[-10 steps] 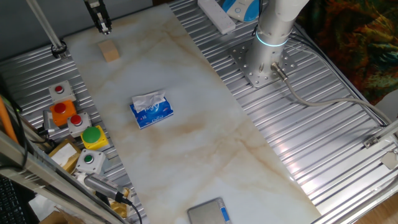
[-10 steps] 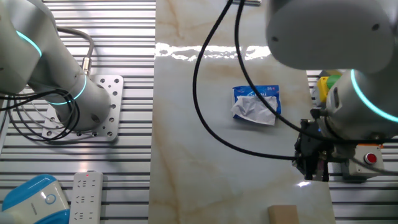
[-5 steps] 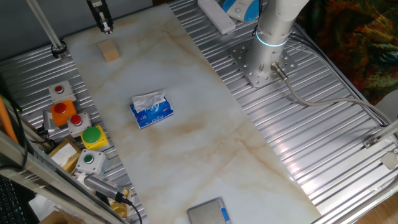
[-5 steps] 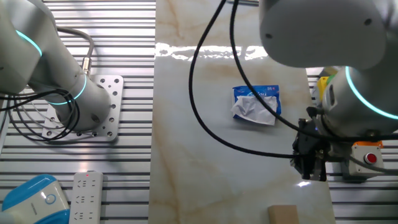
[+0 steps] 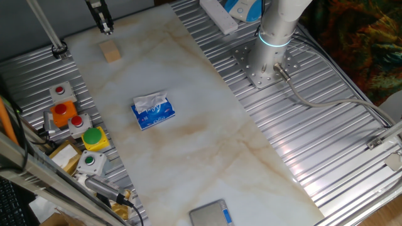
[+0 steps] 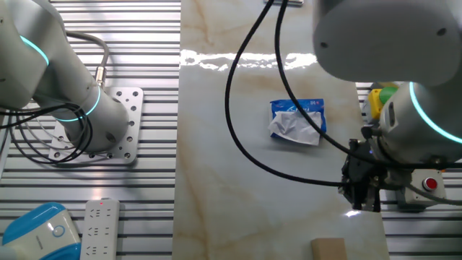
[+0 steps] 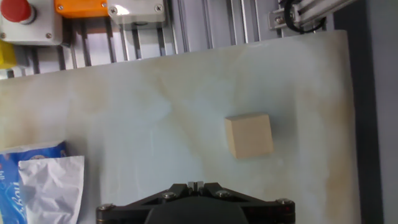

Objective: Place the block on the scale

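Note:
The block (image 5: 111,51) is a small tan wooden cuboid lying on the marble top at the far left; it also shows in the other fixed view (image 6: 328,249) and in the hand view (image 7: 249,135). My gripper (image 5: 103,25) hangs above the table just beyond the block, apart from it. In the hand view its fingertips (image 7: 195,184) stand together, shut and empty, with the block ahead and to the right. The scale (image 5: 210,214) is a flat grey slab with a blue strip at the near edge of the table, far from the block.
A blue-and-white tissue pack (image 5: 152,110) lies mid-table between block and scale. Several boxes, each with one coloured button (image 5: 75,122), sit on the ribbed metal at the left. The arm's base (image 5: 270,59) is bolted at the right, with a power strip (image 5: 218,17) behind it.
The arm has shifted only slightly. The gripper stays shut above the table near the block, and the block has not moved.

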Action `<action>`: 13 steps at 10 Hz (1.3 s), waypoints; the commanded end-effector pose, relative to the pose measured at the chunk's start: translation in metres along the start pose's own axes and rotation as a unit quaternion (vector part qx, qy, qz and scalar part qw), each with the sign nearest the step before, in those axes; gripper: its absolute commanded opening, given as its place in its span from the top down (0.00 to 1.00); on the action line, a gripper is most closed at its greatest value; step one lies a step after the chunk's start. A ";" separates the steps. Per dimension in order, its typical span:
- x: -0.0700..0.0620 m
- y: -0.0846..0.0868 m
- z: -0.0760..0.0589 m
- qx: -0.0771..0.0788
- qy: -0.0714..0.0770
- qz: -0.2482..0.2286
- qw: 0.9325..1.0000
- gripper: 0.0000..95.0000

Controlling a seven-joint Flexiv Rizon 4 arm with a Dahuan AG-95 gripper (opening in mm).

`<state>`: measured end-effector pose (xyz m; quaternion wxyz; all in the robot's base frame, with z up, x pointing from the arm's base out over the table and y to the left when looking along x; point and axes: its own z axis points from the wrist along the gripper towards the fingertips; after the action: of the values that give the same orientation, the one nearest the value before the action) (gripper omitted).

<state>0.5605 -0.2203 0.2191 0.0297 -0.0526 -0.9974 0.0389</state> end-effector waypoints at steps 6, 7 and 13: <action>0.022 -0.049 0.048 -0.001 -0.022 -0.033 0.999 1.00; 0.022 -0.062 0.056 -0.001 -0.026 -0.040 0.999 1.00; 0.013 -0.082 0.088 -0.005 -0.052 -0.070 0.996 1.00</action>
<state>0.5311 -0.3070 0.1395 -0.0261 0.0166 -0.9988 0.0385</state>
